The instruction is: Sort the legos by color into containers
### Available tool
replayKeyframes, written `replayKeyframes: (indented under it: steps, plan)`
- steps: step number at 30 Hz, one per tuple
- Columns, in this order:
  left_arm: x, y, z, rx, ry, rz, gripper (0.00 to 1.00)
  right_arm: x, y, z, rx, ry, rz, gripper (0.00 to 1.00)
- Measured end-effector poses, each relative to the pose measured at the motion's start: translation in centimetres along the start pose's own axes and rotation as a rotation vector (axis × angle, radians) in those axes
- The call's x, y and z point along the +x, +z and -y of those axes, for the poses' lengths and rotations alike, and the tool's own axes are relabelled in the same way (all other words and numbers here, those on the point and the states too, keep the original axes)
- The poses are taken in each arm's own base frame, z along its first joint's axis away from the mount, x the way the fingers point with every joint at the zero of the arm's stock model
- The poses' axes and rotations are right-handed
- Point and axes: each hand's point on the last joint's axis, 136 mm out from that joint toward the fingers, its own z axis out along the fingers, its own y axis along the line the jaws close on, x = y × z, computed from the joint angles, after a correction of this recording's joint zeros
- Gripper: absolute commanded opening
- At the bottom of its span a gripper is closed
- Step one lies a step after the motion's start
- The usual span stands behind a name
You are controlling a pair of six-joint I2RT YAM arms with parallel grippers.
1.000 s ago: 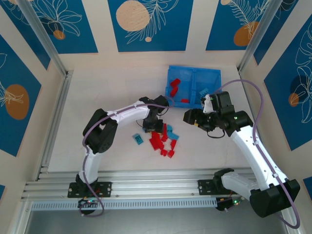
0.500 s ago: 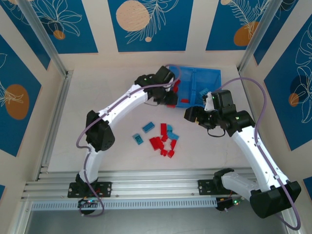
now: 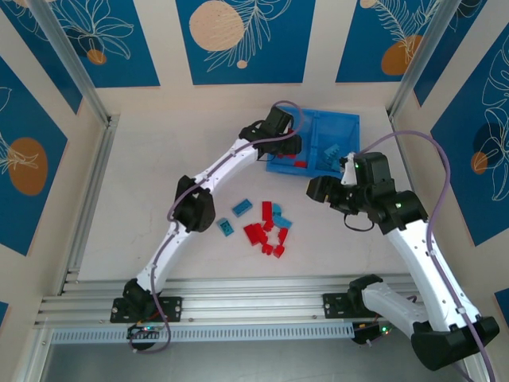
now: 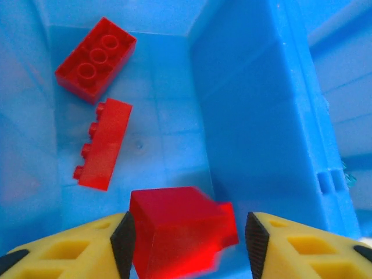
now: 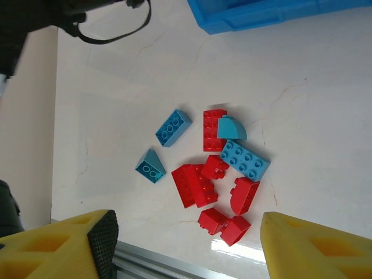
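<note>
My left gripper (image 4: pixel 189 238) hangs open over the left compartment of the blue tray (image 4: pixel 250 116). A blurred red lego (image 4: pixel 180 229) sits between its pads, with a gap to the right pad. Three more red legos (image 4: pixel 96 58) lie on the compartment floor. From above, the left gripper (image 3: pixel 288 151) is at the tray (image 3: pixel 342 127), whose right compartment holds light blue legos (image 3: pixel 330 151). My right gripper (image 3: pixel 318 189) hovers open and holds nothing. Beneath it lies the pile of loose red legos (image 5: pixel 195 185) and blue legos (image 5: pixel 244 160).
The loose pile (image 3: pixel 266 227) lies mid-table, with two blue bricks (image 3: pixel 232 219) slightly left of it. The tray's near edge (image 5: pixel 273 14) tops the right wrist view. Aluminium rails (image 3: pixel 238 286) run along the near edge, and walls enclose the table.
My left arm swung from the pile up to the tray's left compartment carrying a red lego, and its jaws have now widened off it. The right arm shifted slightly.
</note>
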Motion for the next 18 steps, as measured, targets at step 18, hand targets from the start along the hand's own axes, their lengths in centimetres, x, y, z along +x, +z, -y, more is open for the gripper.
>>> replayKeyframes:
  steps: [18]
  plan:
    - [-8.3, -21.4, 7.6, 0.181, 0.28, 0.264, 0.75, 1.3, 4.4, 2.1, 0.096, -0.025, -0.126, 0.68]
